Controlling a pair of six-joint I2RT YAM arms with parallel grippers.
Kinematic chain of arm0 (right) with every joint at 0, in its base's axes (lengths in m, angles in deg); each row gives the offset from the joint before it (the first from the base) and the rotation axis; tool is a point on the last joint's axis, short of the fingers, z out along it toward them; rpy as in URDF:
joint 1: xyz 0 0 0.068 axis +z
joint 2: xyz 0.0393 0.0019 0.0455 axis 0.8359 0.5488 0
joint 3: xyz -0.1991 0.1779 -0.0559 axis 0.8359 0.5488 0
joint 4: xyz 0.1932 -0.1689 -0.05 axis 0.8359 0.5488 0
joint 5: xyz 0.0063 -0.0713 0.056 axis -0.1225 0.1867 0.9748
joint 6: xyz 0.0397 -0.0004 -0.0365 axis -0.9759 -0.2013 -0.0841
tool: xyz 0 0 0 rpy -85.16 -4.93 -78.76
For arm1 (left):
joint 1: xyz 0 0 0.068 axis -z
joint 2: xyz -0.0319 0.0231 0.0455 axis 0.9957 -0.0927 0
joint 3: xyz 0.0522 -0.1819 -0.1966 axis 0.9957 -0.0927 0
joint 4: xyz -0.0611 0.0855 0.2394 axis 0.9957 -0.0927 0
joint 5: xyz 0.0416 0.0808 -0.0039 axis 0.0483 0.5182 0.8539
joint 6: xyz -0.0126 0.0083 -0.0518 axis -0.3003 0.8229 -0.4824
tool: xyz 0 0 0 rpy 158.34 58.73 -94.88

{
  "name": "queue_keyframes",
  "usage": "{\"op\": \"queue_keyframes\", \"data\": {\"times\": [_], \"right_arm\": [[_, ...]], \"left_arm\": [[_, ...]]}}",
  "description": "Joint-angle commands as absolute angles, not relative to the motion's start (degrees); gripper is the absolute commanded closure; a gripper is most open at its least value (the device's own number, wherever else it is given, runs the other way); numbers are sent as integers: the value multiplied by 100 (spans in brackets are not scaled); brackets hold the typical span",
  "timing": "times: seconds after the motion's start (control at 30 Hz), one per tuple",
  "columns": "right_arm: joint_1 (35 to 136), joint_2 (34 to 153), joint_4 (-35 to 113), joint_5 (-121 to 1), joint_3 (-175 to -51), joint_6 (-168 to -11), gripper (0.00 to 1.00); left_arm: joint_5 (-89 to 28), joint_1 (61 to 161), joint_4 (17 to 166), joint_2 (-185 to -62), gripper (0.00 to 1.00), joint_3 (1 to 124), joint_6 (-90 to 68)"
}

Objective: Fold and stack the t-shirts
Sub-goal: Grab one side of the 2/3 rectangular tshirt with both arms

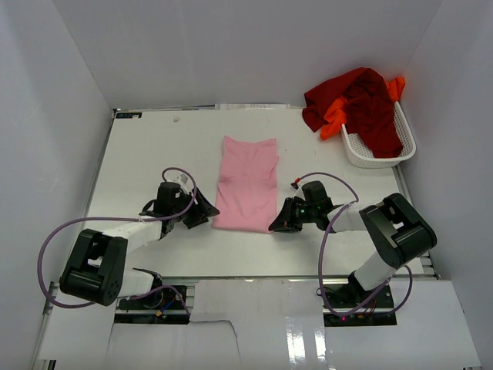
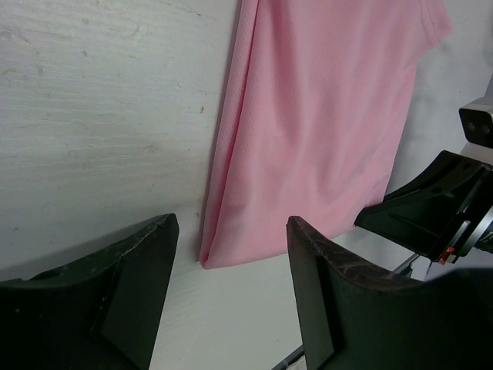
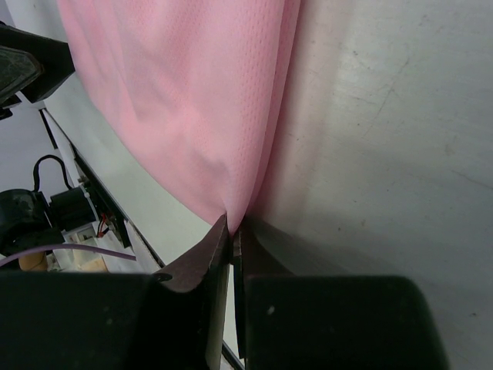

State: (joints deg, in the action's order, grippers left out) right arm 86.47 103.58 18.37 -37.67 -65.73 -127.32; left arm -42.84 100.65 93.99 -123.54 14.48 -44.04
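Right gripper (image 3: 233,225) pinches pink t-shirt (image 3: 177,100) corner; left gripper (image 2: 231,223) open at the other.

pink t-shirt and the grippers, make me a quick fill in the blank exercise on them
1. The right gripper is ___ on the pink t-shirt's near corner.
2. The left gripper stands ___ at the other near corner, gripping nothing.
3. The dark red t-shirt spills out of the white ___.
Missing words: shut; open; basket.

White table (image 1: 146,154) (surface faintly scuffed) at frame centre, enclosed by plain white wall panels: back panel (image 1: 246,46) at top, side panels (image 1: 46,123) left and right; lighting even.
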Motion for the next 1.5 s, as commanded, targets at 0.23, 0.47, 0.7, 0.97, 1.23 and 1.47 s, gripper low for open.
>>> {"op": "queue_keyframes", "data": {"times": [0.23,0.47,0.7,0.97,1.23,1.47], "right_arm": [[8695,10337,2008,-3895,-6651,-12524,92],[8695,10311,2043,-3895,-6669,-12515,92],[8695,10293,2078,-3912,-6677,-12489,92],[8695,10310,2078,-3895,-6686,-12480,92],[8704,10337,2052,-3895,-6686,-12480,92],[8704,10319,2078,-3877,-6695,-12480,92]], "left_arm": [[-4112,10366,8545,-12590,29,1363,-4422],[-3997,10463,8519,-13020,41,1486,-4405],[-4138,10516,8466,-12793,55,1354,-4502],[-4121,10516,8168,-12555,54,1266,-4510],[-4068,10525,8097,-12537,74,1143,-4528],[-4138,10525,8255,-12704,90,1064,-4545]]}}
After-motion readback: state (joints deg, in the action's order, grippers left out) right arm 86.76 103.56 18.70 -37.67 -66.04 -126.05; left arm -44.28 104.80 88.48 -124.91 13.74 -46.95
